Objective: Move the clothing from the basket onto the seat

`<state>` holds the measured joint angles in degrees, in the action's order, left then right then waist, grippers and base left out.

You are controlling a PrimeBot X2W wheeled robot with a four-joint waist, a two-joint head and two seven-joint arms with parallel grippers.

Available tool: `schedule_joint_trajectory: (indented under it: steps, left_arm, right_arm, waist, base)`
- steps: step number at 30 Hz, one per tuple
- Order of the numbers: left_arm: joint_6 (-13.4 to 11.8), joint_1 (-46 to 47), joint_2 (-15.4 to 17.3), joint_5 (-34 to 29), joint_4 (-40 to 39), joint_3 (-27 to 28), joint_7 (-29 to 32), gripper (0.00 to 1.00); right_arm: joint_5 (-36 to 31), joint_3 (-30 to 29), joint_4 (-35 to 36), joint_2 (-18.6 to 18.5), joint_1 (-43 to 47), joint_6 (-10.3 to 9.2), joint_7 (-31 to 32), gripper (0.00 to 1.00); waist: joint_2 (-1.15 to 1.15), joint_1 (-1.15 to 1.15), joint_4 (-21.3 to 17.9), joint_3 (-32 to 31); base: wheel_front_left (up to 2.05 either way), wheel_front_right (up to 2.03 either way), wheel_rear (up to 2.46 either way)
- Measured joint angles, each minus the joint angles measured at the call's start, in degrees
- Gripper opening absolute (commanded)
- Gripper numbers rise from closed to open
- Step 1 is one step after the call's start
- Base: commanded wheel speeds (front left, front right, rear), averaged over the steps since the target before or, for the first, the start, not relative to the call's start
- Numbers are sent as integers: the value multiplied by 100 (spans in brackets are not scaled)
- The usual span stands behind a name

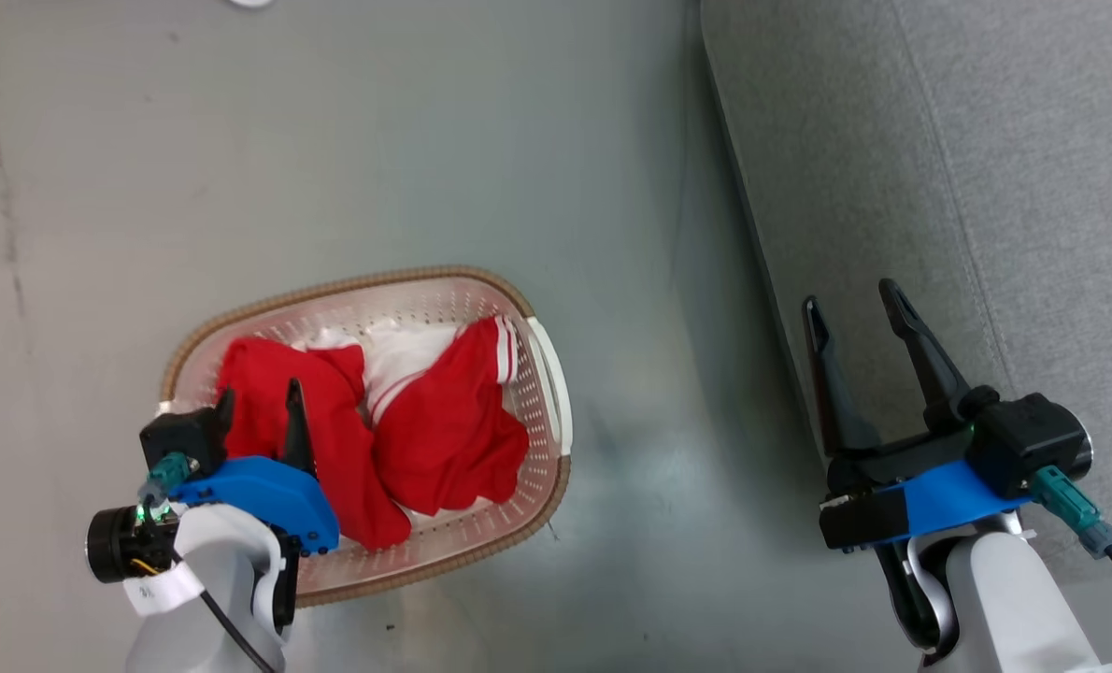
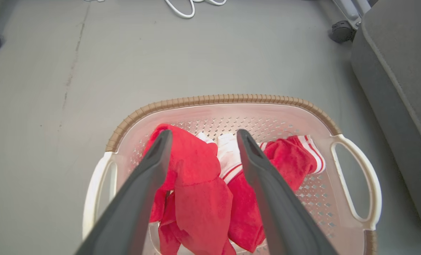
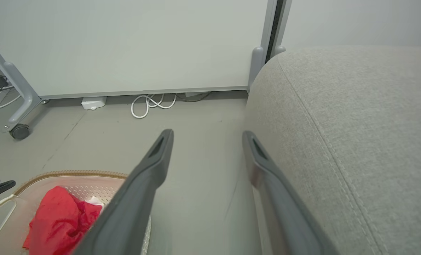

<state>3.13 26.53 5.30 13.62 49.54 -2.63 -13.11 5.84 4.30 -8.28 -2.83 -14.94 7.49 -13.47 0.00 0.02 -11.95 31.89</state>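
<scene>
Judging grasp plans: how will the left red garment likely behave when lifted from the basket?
Probably floppy: the left red garment lies crumpled in folds, so it should drape. Likely light, thin cloth. It touches the striped garment in the basket, so may drag it along.

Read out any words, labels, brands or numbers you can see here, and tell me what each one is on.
A white tag below the left gripper: small dark marks, too blurred to read.
On the basket, clothing and seat: no writing shows.
Nothing can be read in any view.
</scene>
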Motion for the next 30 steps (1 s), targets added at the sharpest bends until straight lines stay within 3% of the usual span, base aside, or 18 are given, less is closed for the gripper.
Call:
schedule_joint_trajectory:
  steps: [17,30]
  left_arm:
    - [-260,840,-13,282,1177,141,68,100]
    - [-163,1283,1,539,1675,187,189,100]
  right_arm:
    - [241,226,-81,-2,-343,0,-132,100]
    - [302,231,-11,-2,-462,0,-151,100]
  waist:
    - [0,-1,-174,953]
    - [0,-1,-285,1333]
  base:
    - [0,0,0]
    - [0,0,0]
